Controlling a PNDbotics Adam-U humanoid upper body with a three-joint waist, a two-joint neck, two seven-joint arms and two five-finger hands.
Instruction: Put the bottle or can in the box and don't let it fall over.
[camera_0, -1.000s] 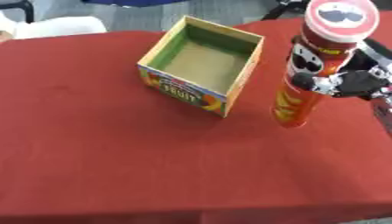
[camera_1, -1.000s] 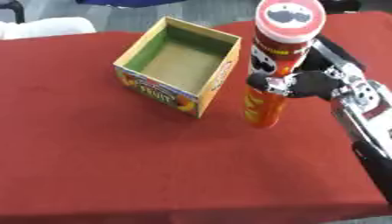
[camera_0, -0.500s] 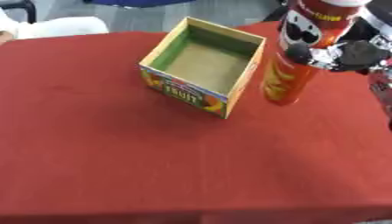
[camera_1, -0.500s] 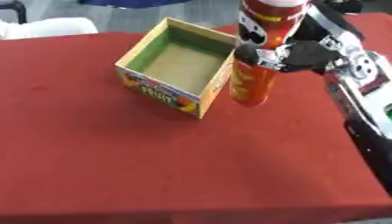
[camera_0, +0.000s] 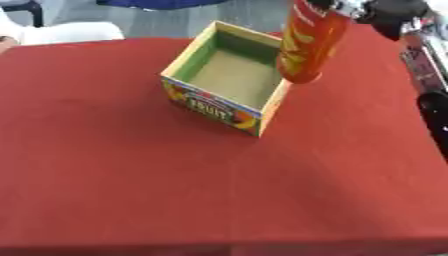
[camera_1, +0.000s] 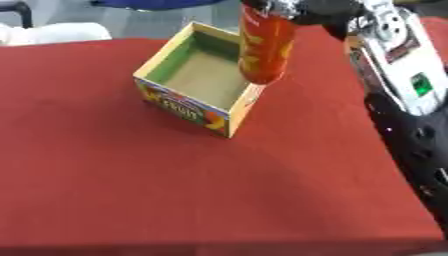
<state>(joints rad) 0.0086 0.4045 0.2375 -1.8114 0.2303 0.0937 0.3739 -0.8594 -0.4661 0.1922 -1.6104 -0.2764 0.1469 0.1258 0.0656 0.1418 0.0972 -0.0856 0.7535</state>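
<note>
A red tabletop (camera_0: 131, 175) fills both views, and everything else is placed here against the open cardboard box (camera_0: 229, 79) that sits on it toward the far side. The box has a fruit print on its near outer wall, green inner walls and a bare brown floor with nothing lying on it. Right of the box, the right eye view shows much of the robot's right arm (camera_1: 398, 70), with its pale casing and a green mark; the left eye view catches only its edge. The tall red can (camera_1: 265, 42) hangs in the air, roughly upright, its bottom over the box's right rim. The right hand (camera_0: 385, 11) is clamped on the can's upper part at the top edge. The left hand shows in neither view.
</note>
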